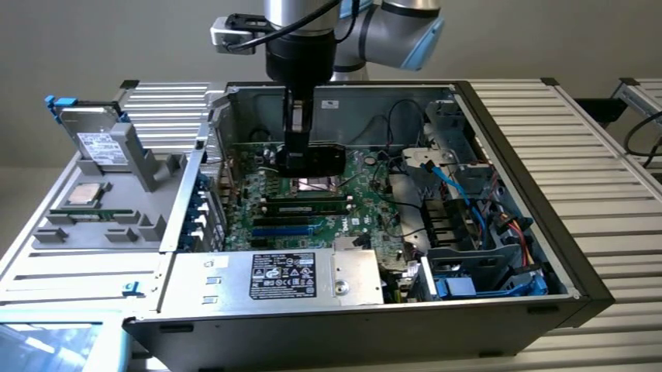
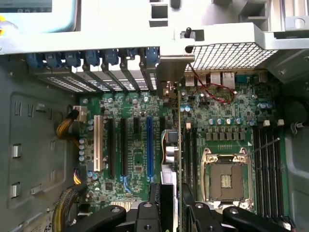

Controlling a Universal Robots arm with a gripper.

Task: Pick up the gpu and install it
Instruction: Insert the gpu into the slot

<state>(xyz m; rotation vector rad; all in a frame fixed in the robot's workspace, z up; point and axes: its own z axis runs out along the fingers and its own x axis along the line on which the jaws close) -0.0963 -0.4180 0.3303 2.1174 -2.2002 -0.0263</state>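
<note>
My gripper (image 1: 298, 155) hangs inside the open computer case (image 1: 497, 132), above the large green motherboard (image 1: 342, 217). It is shut on the gpu (image 1: 318, 160), whose black cooler block faces the exterior view's near side. In the wrist view the gpu (image 2: 179, 125) is seen edge-on as a thin green card. Its silver bracket (image 2: 170, 72) lies toward the case's rear slot covers, and its cooler (image 2: 169, 150) shows beside the card. The gripper (image 2: 171, 195) has one black finger on each side of the card. The gpu hovers between the blue expansion slot (image 2: 149, 145) and the CPU socket (image 2: 227, 179).
A silver hard drive with a white label (image 1: 104, 143) stands on the grey fixture at the exterior view's left. The power supply (image 1: 274, 279) fills the case's near side. Blue cables (image 1: 466, 201) and drive bays sit at the right. Blue slot clips (image 2: 87, 59) line the rear wall.
</note>
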